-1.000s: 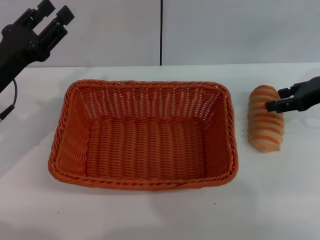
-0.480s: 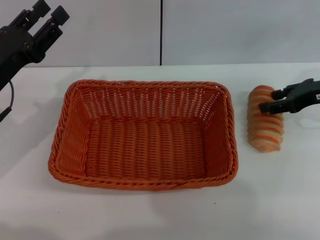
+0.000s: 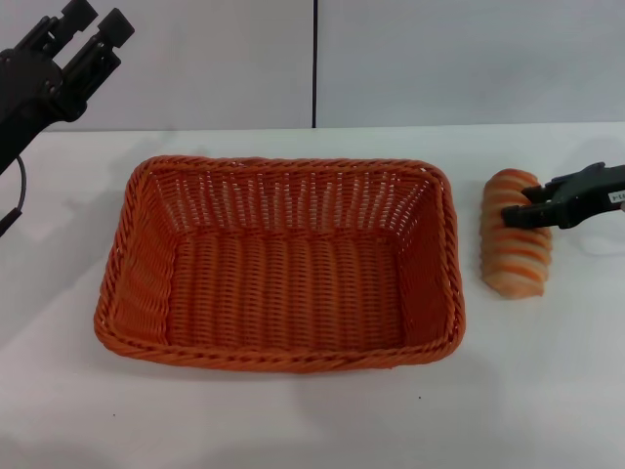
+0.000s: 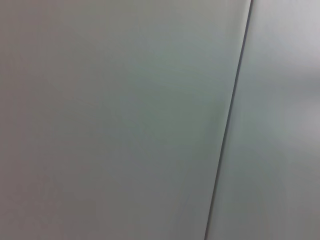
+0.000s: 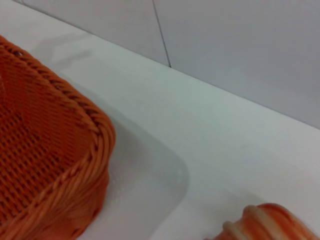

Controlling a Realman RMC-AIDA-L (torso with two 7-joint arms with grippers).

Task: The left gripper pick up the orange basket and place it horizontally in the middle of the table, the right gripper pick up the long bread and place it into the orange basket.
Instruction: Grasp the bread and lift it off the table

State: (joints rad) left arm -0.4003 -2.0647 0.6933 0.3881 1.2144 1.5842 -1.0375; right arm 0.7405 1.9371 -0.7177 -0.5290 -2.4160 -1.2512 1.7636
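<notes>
The orange basket point(image 3: 281, 264) is sitting flat in the middle of the tabletop point(image 3: 293, 420), long side running across, open side up, nothing in it. The right wrist view catches one braided corner of it point(image 5: 55, 165).

The long bread point(image 3: 516, 233) is still out on the tabletop, just off the basket's right-hand short side with a small gap between them, closer to the right edge. It lies with its length pointing from the far edge toward the near edge. You can see its striped end poking into the right wrist view too point(image 5: 265, 225).

The right end effector point(image 3: 522, 207) comes in from the right edge and is down over the far half of the bread. Its fingers are spread a bit, both fingertips over the top of the loaf, not pinching anything as far as I can see.

The left end effector point(image 3: 90, 27) is up high past the far left corner, well away from the basket, fingers apart and holding nothing. Its wrist camera only shows the grey wall point(image 4: 110, 120) with a dark seam.
</notes>
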